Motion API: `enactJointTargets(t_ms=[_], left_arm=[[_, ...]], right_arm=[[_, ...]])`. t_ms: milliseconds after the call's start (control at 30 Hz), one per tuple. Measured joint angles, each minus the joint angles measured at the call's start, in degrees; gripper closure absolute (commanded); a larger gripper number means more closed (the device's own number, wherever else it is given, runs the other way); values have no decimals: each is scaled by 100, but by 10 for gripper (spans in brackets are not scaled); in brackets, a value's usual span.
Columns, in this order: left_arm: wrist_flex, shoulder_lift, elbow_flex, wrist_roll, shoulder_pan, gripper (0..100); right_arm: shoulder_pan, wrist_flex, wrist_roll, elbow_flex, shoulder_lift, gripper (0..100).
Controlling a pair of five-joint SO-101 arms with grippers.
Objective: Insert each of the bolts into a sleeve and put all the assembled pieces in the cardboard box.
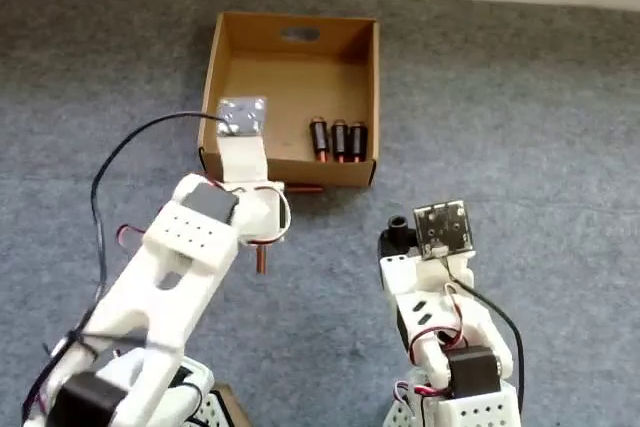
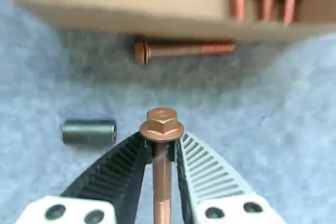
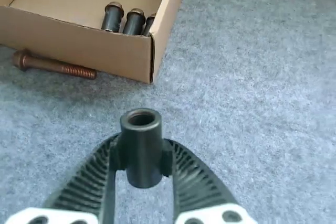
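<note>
Grey carpeted worktop [image 1: 560,147], two arms side by side. Left end effector [image 2: 161,144] is clamped tight on a bolt [image 2: 161,125], gripped just under the hex head, shank running back between the fingers. Right end effector [image 3: 140,156] is closed round a sleeve [image 3: 140,135], bore open and facing up. The two held parts are well apart. Spare sleeve [image 2: 89,132] lies on its side near the left end effector. Further out, a loose bolt [image 2: 181,51] lies along the cardboard box [image 1: 340,173] front wall, probably touching, hard to say. Three assembled pieces [image 1: 339,139] sit inside at the front right. Step in hand looks like mating: line bolt axis with bore first, present the threaded end, feed slowly, keep both grips firm, no side load.
</note>
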State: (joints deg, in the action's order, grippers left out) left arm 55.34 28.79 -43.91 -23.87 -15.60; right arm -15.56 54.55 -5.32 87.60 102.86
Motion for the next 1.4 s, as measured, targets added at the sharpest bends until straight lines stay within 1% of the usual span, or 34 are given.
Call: enactJointTargets(t_ms=[200,300,400,500,600,733,867,967,1100,1233,1400], left_arm=[[-668,1451,-97,0,-26,994],[-1143,2075,-334,0,-132,994],[-1899,2567,-703,0,-308,994],[-2681,2954,-949,0,-352,994],[-3138,3244,-967,0,-404,994],[-3481,3305,-967,0,-818,994],[-4000,3305,-967,0,-1336,993],[-4440,3305,-967,0,-1582,993],[-4668,3200,-967,0,-1618,993],[-4686,2576,-967,0,-1609,993],[-4905,1943,-897,0,-1600,993]], right_arm=[[-18,0,0,44,97,993],[-44,-35,360,44,158,993],[-44,-677,888,70,167,993],[-53,-1495,932,185,176,993],[-53,-2189,730,290,176,993],[-281,-2725,290,334,176,993],[-659,-3024,158,334,176,993],[-712,-3051,149,334,176,993],[-712,-3068,149,475,176,993],[-712,-3068,149,510,176,993],[-686,-3068,149,519,167,993]])
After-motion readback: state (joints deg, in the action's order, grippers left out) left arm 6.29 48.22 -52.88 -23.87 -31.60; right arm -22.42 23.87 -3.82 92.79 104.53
